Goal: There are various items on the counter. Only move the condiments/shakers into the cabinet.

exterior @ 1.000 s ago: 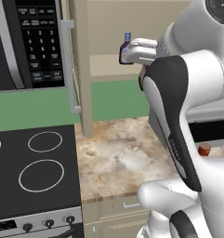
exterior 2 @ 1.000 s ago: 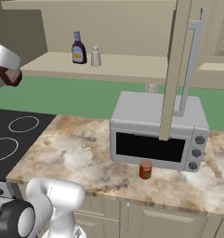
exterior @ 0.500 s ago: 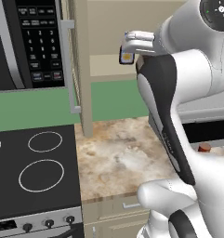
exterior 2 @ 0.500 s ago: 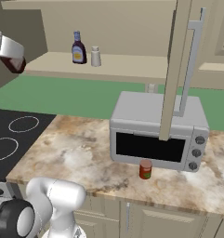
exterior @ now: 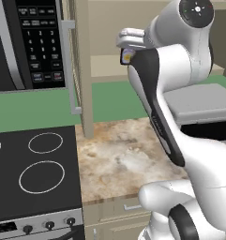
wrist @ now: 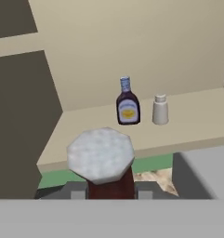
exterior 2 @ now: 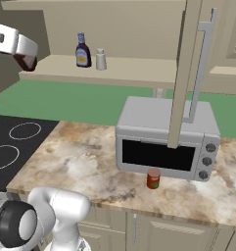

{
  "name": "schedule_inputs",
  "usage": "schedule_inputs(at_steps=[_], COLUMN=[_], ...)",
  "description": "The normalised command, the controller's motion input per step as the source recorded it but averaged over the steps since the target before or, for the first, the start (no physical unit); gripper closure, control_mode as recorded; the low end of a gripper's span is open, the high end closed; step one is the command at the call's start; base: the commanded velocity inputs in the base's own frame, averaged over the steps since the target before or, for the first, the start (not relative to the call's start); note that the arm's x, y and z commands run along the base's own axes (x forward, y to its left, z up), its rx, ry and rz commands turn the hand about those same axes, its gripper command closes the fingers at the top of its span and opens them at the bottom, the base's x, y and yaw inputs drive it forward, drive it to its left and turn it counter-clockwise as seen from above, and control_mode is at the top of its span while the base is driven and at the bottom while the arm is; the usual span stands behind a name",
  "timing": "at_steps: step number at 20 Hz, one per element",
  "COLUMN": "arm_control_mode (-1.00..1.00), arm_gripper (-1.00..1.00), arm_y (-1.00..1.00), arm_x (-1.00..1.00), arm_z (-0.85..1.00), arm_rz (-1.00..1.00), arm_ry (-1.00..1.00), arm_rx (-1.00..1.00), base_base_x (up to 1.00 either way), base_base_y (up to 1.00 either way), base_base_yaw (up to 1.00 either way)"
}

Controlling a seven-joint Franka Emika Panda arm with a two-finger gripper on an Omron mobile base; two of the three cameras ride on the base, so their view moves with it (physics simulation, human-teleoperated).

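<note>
While gripper (wrist: 111, 193) is clamped on slim brown-red bottle (wrist: 108, 179), dark bottle (exterior 2: 82, 50) and shaker (exterior 2: 101, 59) sit side by side on cabinet shelf (exterior 2: 139, 71).

A grey microwave (exterior 2: 163, 139) sits low and off to the pincer's right, and a small red can (exterior 2: 153, 178) stands just in front of its dark door. A black stovetop (exterior: 33, 176) with white ring burners lies below the pincer. A black-panelled oven (exterior: 27, 44) with a keypad hangs to its left.
</note>
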Motion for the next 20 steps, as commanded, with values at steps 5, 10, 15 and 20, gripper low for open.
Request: schedule_inputs(at_steps=[5, 10, 15, 20], arm_control_mode=[-1.0, -1.0, -1.0, -1.0], arm_gripper=[1.0, 1.0, 1.0, 1.0], arm_y=[0.0, 0.0, 0.0, 0.0], arm_x=[0.48, 0.48, 0.4, 0.35], arm_z=[-0.05, -0.05, -0.18, -0.27], arm_rz=[0.0, 0.0, 0.0, 0.0], arm_ry=[0.02, 0.04, 0.04, 0.02], arm_rx=[-0.01, -0.02, 0.0, 0.0], base_base_x=[0.0, 0.0, 0.0, 0.0], base_base_y=[0.0, 0.0, 0.0, 0.0], base_base_yaw=[0.0, 0.0, 0.0, 0.0])
